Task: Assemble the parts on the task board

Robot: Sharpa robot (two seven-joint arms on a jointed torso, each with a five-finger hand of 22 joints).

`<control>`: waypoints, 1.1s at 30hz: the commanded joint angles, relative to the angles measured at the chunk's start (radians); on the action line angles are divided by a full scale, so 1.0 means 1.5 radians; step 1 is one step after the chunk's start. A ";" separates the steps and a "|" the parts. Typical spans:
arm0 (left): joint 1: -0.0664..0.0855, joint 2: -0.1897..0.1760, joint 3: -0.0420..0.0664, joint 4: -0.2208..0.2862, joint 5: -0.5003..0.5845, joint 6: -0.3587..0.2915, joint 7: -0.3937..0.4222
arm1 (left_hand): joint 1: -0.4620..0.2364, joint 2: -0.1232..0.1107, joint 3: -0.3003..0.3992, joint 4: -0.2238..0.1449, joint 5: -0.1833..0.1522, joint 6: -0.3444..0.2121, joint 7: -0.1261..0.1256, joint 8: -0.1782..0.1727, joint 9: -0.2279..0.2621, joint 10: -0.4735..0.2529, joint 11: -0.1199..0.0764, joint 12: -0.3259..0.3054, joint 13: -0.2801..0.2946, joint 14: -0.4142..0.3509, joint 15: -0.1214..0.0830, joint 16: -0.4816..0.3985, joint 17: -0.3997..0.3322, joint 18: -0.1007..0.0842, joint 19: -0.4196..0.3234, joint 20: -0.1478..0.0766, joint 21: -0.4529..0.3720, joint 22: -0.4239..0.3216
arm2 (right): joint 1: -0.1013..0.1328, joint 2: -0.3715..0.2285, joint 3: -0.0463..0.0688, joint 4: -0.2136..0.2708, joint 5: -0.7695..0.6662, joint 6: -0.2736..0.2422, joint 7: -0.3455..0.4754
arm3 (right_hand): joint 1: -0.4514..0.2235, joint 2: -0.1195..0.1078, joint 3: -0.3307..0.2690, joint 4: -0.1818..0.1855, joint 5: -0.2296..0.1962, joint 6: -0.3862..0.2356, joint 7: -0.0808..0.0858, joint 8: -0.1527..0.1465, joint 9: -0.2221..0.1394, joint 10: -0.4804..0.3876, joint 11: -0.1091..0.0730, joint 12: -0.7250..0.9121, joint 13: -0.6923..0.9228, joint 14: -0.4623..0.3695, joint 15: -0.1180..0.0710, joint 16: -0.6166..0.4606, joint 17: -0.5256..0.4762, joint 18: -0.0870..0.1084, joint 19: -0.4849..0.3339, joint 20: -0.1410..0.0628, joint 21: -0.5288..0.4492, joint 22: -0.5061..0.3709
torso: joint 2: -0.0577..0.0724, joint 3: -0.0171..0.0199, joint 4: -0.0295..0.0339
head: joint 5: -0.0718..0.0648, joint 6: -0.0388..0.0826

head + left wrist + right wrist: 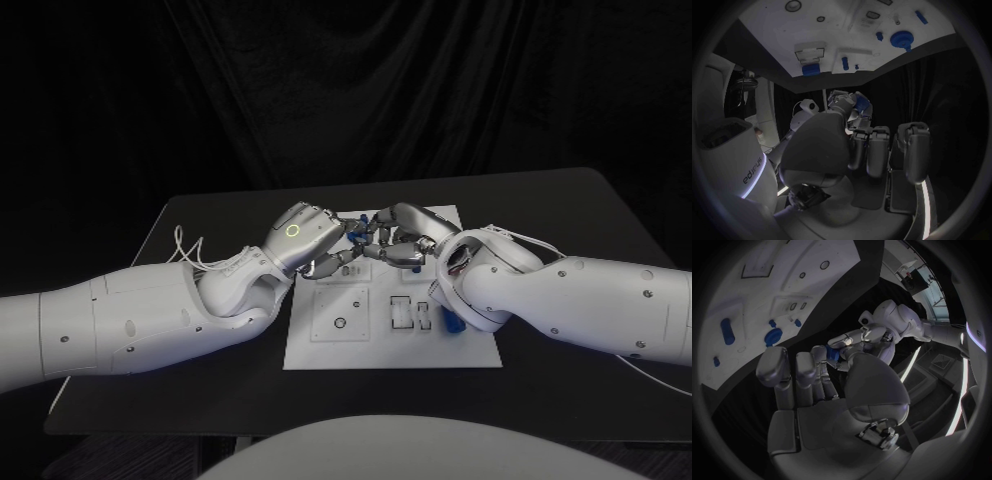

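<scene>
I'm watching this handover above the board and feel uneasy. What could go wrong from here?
1. The left hand and right hand meet fingertip to fingertip around a small blue part above the task board; if either lets go early, it may drop among the seated pieces.
2. The hands sit so close that their fingers might collide or jam.
3. The right forearm hangs over a blue part at the board's edge and might knock it.

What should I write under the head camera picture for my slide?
Both hands, left hand and right hand, meet over the task board, fingers on a blue part.
</scene>
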 commanded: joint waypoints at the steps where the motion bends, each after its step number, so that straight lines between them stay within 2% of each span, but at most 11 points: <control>1: 0.002 0.000 0.001 0.000 -0.001 -0.005 0.007 | -0.001 0.004 0.001 0.004 0.004 0.034 -0.029 0.000 0.002 0.070 -0.004 0.002 0.175 0.072 -0.005 0.000 0.176 -0.002 0.030 -0.006 -0.004 0.152 | -0.001 -0.004 0.000 0.000 0.009 -0.007 0.008 | 0.002 -0.006 0.007 -0.001 0.006 -0.001 0.006 -0.005 -0.006 -0.008 -0.001 -0.004 -0.005 -0.003 0.002 -0.003 -0.001 0.013 -0.002 0.002 -0.005 0.089 | 0.000 0.0000 -0.0004 | 0.000 0.000; 7: 0.002 -0.001 0.001 -0.001 -0.001 -0.004 0.008 | -0.001 0.004 0.001 0.005 0.004 0.034 -0.029 0.000 0.002 0.070 -0.004 0.002 0.175 0.072 -0.005 0.000 0.176 -0.002 0.030 -0.006 -0.005 0.152 | -0.001 -0.008 0.000 0.003 0.018 -0.017 0.019 | 0.018 -0.012 0.028 -0.007 0.018 -0.002 0.008 -0.015 -0.022 -0.018 0.001 -0.015 -0.017 -0.005 0.003 -0.004 -0.003 0.014 -0.003 0.003 -0.008 0.088 | 0.000 0.0000 0.0002 | 0.000 0.000; 11: 0.002 -0.001 0.000 -0.001 -0.001 -0.003 0.008 | -0.001 0.004 0.001 0.005 0.004 0.034 -0.029 0.000 0.002 0.070 -0.004 0.002 0.175 0.072 -0.005 0.000 0.176 -0.002 0.030 -0.006 -0.005 0.152 | -0.001 -0.013 0.000 0.005 0.024 -0.025 0.027 | 0.025 -0.015 0.036 -0.010 0.023 -0.004 0.010 -0.020 -0.029 -0.022 0.003 -0.019 -0.022 -0.006 0.004 -0.004 -0.004 0.014 -0.004 0.004 -0.010 0.088 | 0.000 0.0009 0.0001 | 0.001 0.000; 16: 0.002 -0.002 0.000 -0.002 -0.001 -0.003 0.008 | -0.001 0.004 0.002 0.005 0.004 0.033 -0.029 -0.001 0.002 0.070 -0.004 0.002 0.175 0.072 -0.005 0.000 0.176 -0.001 0.030 -0.007 -0.005 0.152 | -0.001 -0.016 0.000 0.006 0.037 -0.030 0.038 | 0.032 -0.019 0.044 -0.014 0.022 -0.010 0.014 -0.029 -0.040 -0.022 0.005 -0.020 -0.023 -0.008 0.006 -0.005 -0.006 0.014 -0.005 0.006 -0.012 0.087 | 0.000 0.0003 0.0001 | 0.001 0.000; 23: 0.002 -0.001 0.000 -0.004 -0.001 -0.002 0.008 | -0.001 0.004 0.002 0.005 0.005 0.033 -0.029 -0.001 0.002 0.070 -0.004 0.002 0.175 0.072 -0.005 0.000 0.176 -0.001 0.029 -0.007 -0.005 0.152 | -0.001 -0.018 0.000 0.007 0.054 -0.028 0.051 | 0.036 -0.023 0.050 -0.014 -0.003 -0.016 0.019 -0.041 -0.057 -0.030 0.010 -0.026 -0.032 -0.014 0.011 -0.009 -0.011 0.015 -0.010 0.009 -0.020 0.086 | 0.000 -0.0001 0.0002 | 0.002 0.000; 28: 0.002 -0.001 0.000 -0.005 -0.001 -0.001 0.008 | -0.001 0.004 0.002 0.005 0.005 0.033 -0.029 -0.001 0.002 0.070 -0.004 0.002 0.175 0.072 -0.005 0.000 0.176 -0.002 0.030 -0.007 -0.005 0.152 | -0.001 -0.019 0.000 0.006 0.084 -0.027 0.072 | 0.043 -0.026 0.056 -0.016 -0.006 -0.025 0.025 -0.056 -0.076 -0.049 0.015 -0.036 -0.045 -0.020 0.015 -0.013 -0.016 0.017 -0.015 0.013 -0.028 0.084 | -0.001 -0.0006 0.0004 | 0.002 0.000; 33: 0.002 0.000 -0.001 -0.005 -0.001 -0.002 0.009 | -0.001 0.004 0.002 0.005 0.005 0.033 -0.029 -0.001 0.002 0.070 -0.004 0.002 0.175 0.072 -0.005 0.000 0.176 -0.002 0.030 -0.007 -0.005 0.152 | -0.001 -0.020 0.000 0.004 0.127 -0.019 0.091 | 0.050 -0.025 0.062 -0.019 -0.013 -0.018 0.027 -0.058 -0.087 -0.062 0.018 -0.038 -0.045 -0.030 0.018 -0.019 -0.024 0.019 -0.024 0.016 -0.043 0.080 | -0.001 -0.0006 0.0008 | 0.002 0.000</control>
